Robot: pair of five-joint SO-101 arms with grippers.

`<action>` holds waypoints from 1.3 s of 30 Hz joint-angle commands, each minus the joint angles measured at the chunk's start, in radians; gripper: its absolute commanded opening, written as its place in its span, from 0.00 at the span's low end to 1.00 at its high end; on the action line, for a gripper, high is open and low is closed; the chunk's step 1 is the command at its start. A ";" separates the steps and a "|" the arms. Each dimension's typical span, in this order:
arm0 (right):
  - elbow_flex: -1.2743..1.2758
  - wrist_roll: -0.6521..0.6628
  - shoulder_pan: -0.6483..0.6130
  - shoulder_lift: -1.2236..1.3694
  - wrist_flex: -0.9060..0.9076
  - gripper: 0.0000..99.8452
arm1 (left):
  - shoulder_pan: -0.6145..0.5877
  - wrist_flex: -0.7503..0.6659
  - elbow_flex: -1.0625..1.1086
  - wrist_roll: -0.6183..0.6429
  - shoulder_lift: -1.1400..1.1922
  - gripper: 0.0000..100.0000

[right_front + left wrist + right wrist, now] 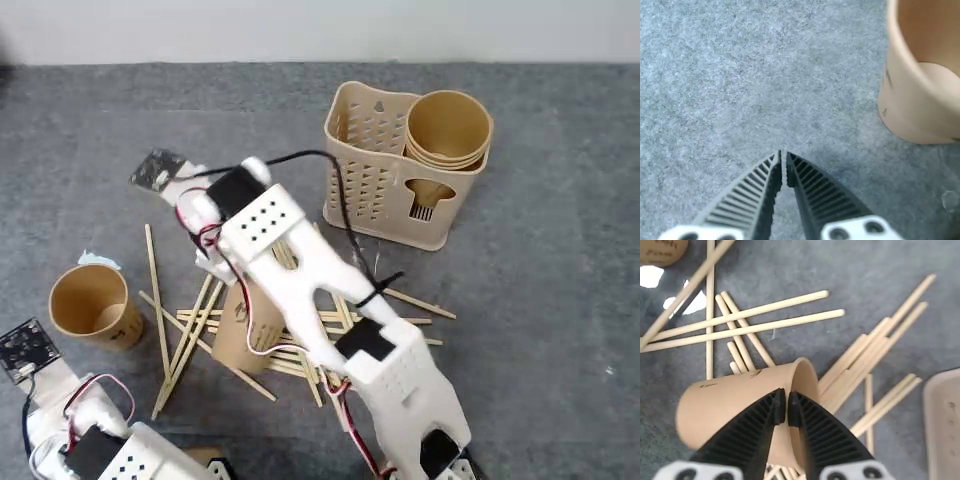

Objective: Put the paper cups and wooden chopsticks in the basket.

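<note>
Smart move for this step looked like a slow, straight lift. The right tool (782, 395) only had thin paper rim to hang on to, and a yank could've crushed it or let it slip. Getting the cup clear of the sticks before swinging toward the basket would've saved dragging them along, and it probably needed turning mouth-up over the free compartment before letting go. The right tool's jaws were squeezed down to a hairline gap, one finger on the outside wall and the other apparently just inside the mouth. So it read as pinching the rim of the tipped cup (725, 405), though the exact contact was hard to make out. That cup lay on its side on a messy pile of wooden chopsticks (760, 325), which fanned out over the grey bench (560, 330) under the arm. None of them seemed to be in the basket yet. Past the pile stood the basket (385, 170), with stacked cups (448, 125) already sitting in one compartment and the other looking free. Over on the other side, the left tool (783, 155) was closed to a sliver too. It held nothing and hung over bare bench, with an upright cup (920, 75) near it, standing off to the side of the pile.
</note>
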 commanded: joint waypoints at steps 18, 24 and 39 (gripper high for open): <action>0.084 0.232 0.107 -0.285 0.039 0.01 | -0.005 -0.015 -0.007 -0.003 -0.017 0.02; 0.120 0.247 0.134 -0.278 -0.093 0.01 | -0.005 -0.015 -0.007 -0.003 -0.017 0.02; 0.118 0.242 0.041 -0.130 -0.162 0.01 | -0.005 -0.015 -0.007 -0.003 -0.017 0.02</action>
